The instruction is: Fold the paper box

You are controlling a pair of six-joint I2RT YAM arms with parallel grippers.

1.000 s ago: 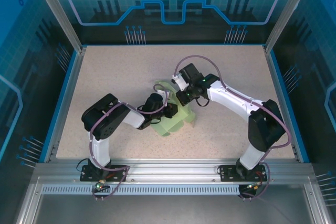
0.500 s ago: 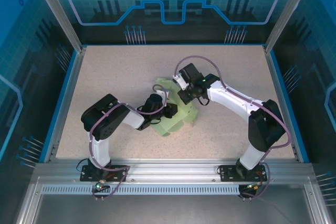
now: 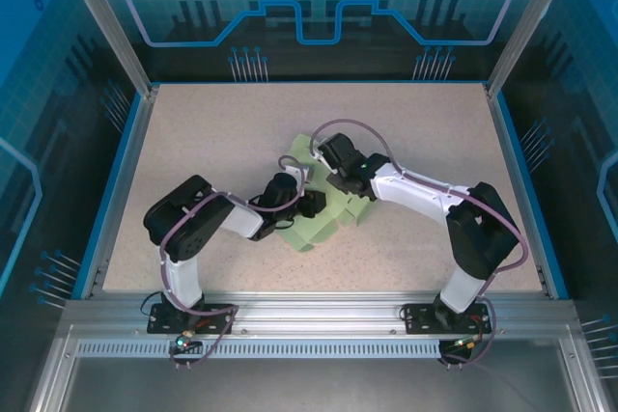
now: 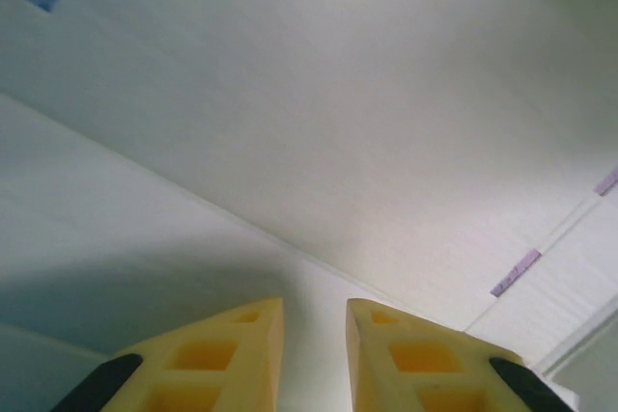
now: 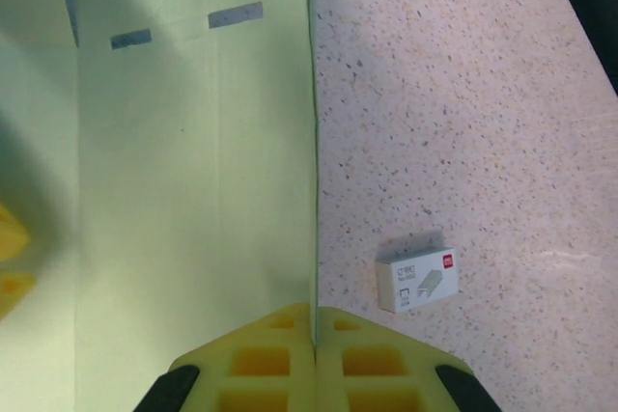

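1. Location: the paper box [image 3: 323, 227] lies partly folded near the middle of the surface [image 3: 193, 132]. It is well apart from all four edges and sits between the two arms.
2. Right gripper [image 5: 314, 320]: the fingers are clenched on a raised edge of the card, and that edge runs straight into the seam between them. This grasp probably holds one wall panel upright on its crease, so the sheet cannot spring flat while the other arm works.
3. Left gripper [image 4: 314, 330]: the fingers stand parted by a narrow gap, with nothing visible between them. They face a pale card panel at close range, a position that suits pressing the panel or taking a flap.
4. A small white carton [image 5: 415, 280] rests on the surface near the gripped edge and apart from the card. It appears to play no part in the fold.
5. Count:
   - one paper box
   - two grippers
   - one white carton
   - two grey slots [image 5: 235, 14] in the panel seen by the right wrist camera
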